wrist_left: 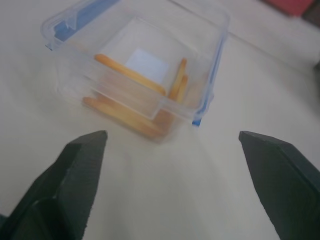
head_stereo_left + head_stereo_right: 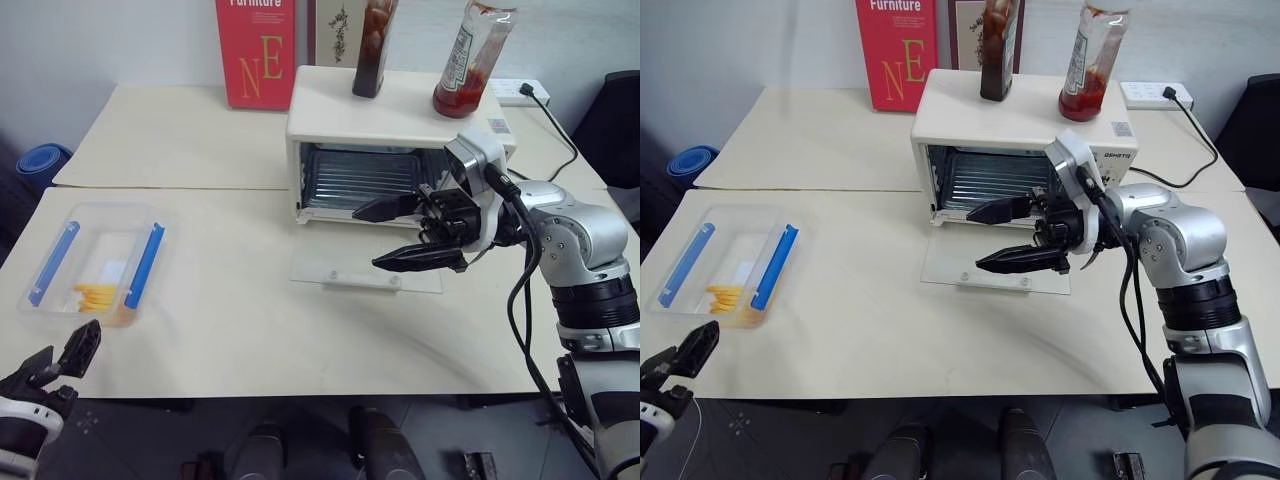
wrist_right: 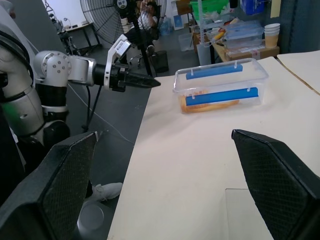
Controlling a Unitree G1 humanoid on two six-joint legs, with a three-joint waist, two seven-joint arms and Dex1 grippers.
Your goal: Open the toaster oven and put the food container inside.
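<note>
Clear food container (image 2: 96, 262) — blue clips, yellow strips.

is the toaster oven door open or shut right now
Open. The toaster oven has its glass door lying flat on the table in front, and the wire rack inside is exposed.

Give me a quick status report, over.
Left gripper open, empty, near the food container. Right gripper open, empty, above the dropped door. Toaster oven open, container on the table. Nothing between them.
</note>
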